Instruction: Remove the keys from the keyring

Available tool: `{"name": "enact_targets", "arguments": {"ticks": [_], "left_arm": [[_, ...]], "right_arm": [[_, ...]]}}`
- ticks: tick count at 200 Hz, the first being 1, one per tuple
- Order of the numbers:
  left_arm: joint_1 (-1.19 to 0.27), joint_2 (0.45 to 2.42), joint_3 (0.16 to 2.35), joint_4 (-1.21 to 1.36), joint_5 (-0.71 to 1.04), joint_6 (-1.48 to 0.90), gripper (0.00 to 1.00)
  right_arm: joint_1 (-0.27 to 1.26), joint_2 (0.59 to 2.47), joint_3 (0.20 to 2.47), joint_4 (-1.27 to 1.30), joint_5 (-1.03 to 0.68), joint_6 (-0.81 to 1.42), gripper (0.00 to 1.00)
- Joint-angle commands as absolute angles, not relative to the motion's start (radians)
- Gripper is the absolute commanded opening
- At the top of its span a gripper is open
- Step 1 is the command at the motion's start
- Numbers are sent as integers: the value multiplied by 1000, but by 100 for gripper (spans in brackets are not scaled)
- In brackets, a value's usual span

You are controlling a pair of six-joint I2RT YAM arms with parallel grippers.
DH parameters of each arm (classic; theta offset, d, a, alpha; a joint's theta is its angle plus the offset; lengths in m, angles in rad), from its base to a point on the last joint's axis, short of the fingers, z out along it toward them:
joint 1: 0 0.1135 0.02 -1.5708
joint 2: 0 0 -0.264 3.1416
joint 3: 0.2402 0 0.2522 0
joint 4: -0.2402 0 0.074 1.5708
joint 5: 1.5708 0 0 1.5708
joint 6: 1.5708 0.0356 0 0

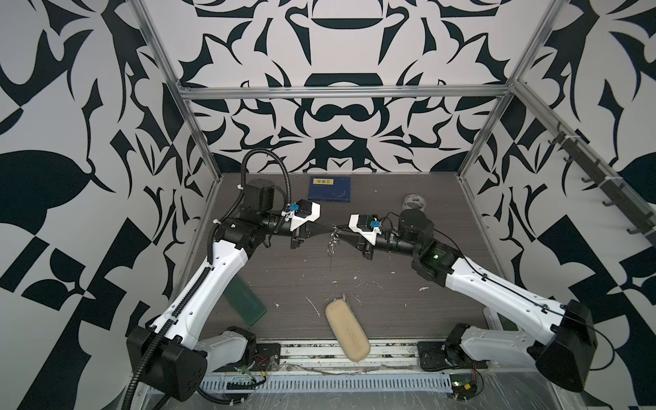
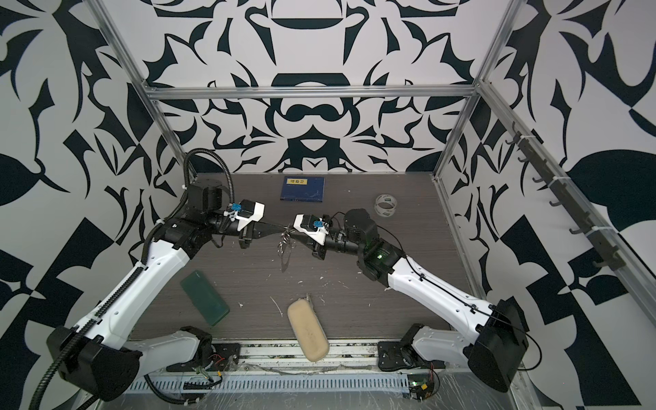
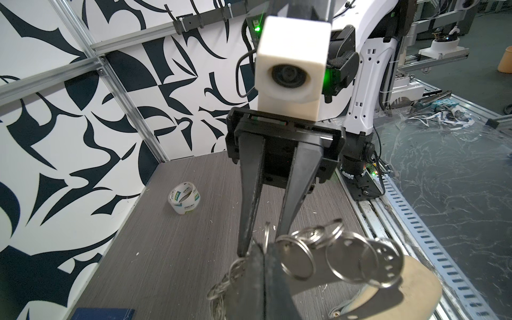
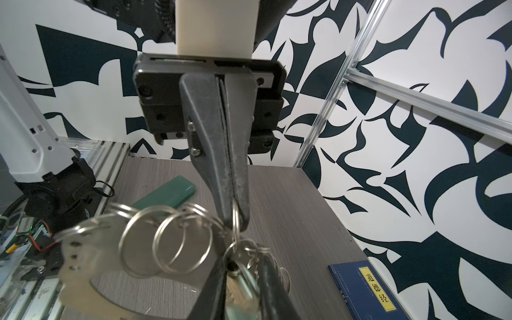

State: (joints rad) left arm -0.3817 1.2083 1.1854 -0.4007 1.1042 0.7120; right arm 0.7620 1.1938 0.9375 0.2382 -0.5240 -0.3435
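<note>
Beige case closed. My left end effector pinches the keyring; right end effector, I cannot tell. The keys: right wrist view only.

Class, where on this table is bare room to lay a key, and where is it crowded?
Bare: between the dark green case and beige oblong pouch; between the blue book and clear tape roll. Crowded: centre, under the hanging silvery keyring.

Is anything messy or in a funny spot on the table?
Yes. Little white flecks are scattered over the table, like crumbs. The beige case also lies crooked, with one end sticking out past the table's front edge and over the rail.
</note>
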Motion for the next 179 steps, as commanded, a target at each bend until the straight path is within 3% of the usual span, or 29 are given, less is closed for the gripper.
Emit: {"name": "enact_targets", "arguments": {"ticks": [1, 30, 51, 79, 163, 179], "left_arm": [[-378, 1193, 1209, -387, 1135, 708, 0], [-378, 1191, 1209, -385, 1135, 706, 0], [-378, 1192, 1209, -384, 1132, 704, 0], [-378, 1193, 1209, -380, 1133, 699, 0], [-376, 1176, 1208, -385, 1117, 699, 0], [-376, 1175, 1206, -387, 1121, 705, 0]], "right_arm": [[773, 1184, 977, 269, -525, -350, 21], [779, 1187, 977, 286, -515, -352, 21], [795, 1188, 972, 295, -517, -367, 31], [806, 1190, 968, 313, -499, -372, 33], [806, 1167, 985, 221, -424, -441, 1], [806, 1152, 987, 186, -411, -468, 0]]}}
